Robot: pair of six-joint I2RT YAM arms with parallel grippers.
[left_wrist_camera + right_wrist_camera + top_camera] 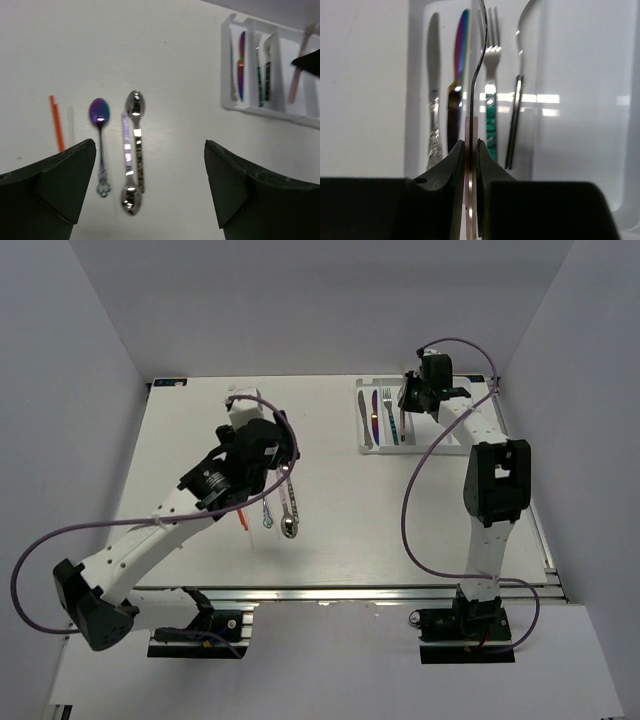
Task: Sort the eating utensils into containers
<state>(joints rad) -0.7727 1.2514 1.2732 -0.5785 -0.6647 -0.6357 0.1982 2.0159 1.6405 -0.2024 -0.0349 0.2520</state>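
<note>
left gripper (150, 146) hangs spread wide and empty over three spoons (135, 107) and an orange chopstick (56, 122), lying loose well left of the tray (270, 111). farther back, right gripper (471, 145) pinches a pink-handled utensil (472, 85) (head out of view) above the tray's slots. this looks like the placing step: next, line it up with a slot, lower, let go.

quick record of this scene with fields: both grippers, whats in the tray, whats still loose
left gripper: open, above the loose spoons
right gripper: shut on pink-handled utensil, above the tray
tray: white, back right of table
knife compartment: silver knife, rainbow knife
next compartment: teal-handled fork, dark-handled fork
loose: orange chopstick, pale chopstick, purple spoon, two silver spoons side by side, head to tail
</note>
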